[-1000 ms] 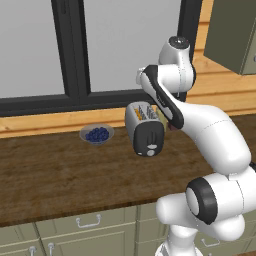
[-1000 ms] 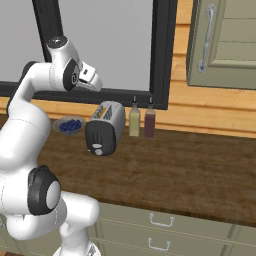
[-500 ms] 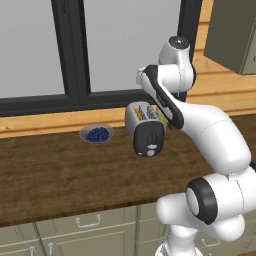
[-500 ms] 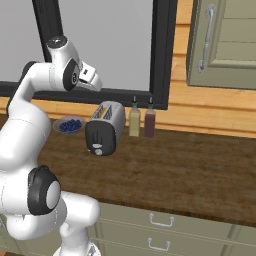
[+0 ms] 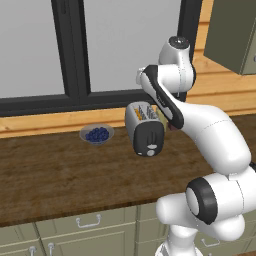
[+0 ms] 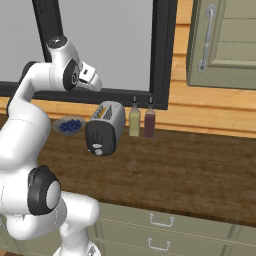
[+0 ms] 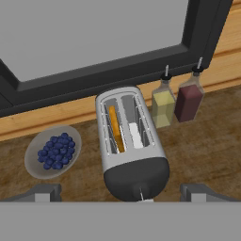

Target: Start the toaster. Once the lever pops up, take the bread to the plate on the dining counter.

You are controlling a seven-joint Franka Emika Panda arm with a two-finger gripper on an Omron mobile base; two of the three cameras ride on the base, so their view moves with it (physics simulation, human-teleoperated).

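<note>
The silver toaster [image 5: 145, 127] [image 6: 105, 127] [image 7: 132, 150] stands on the wood worktop below the window, its black end panel toward me. A tan slice of bread [image 7: 114, 129] sits low in its left slot. On the panel I can pick out a pale knob [image 5: 151, 147], but the lever is too small to tell apart. My gripper [image 7: 122, 193] hangs open above the toaster's near end, one fingertip [image 7: 44, 192] off to each side, holding nothing. The hand [image 6: 89, 77] is well above the toaster. The plate and the dining counter are out of view.
A grey bowl of blueberries [image 5: 96, 134] [image 7: 52, 151] sits left of the toaster. A yellow bottle [image 7: 164, 107] and a dark red bottle [image 7: 189, 101] stand to its right by the window sill. A wall cabinet [image 6: 225, 40] hangs at upper right.
</note>
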